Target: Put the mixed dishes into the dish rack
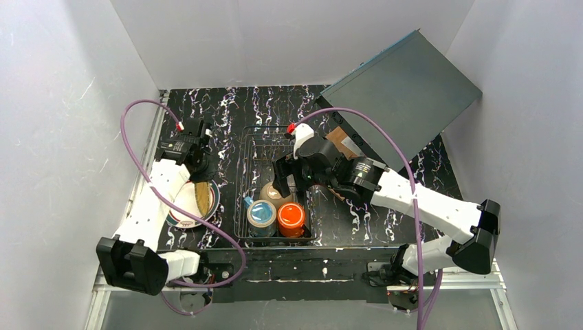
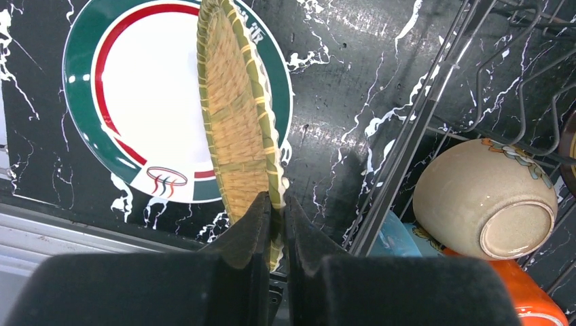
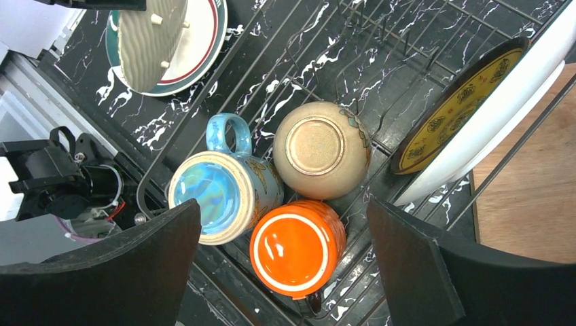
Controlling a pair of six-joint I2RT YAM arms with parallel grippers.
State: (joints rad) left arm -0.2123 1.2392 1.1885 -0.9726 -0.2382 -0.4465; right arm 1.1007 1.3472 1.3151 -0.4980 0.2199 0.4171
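The dish rack holds the upside-down orange mug, the blue patterned mug and the upturned white-and-tan bowl. The yellow ornate plate stands on edge along its right side, with a white dish edge against it. My left gripper is shut on the rim of a woven tan plate. It holds this plate on edge above the white plate with green and red rings, left of the rack. My right gripper is open and empty above the mugs.
A brown wooden board lies just right of the rack. The large grey slanted panel leans at the back right. White walls enclose the black marbled table on three sides.
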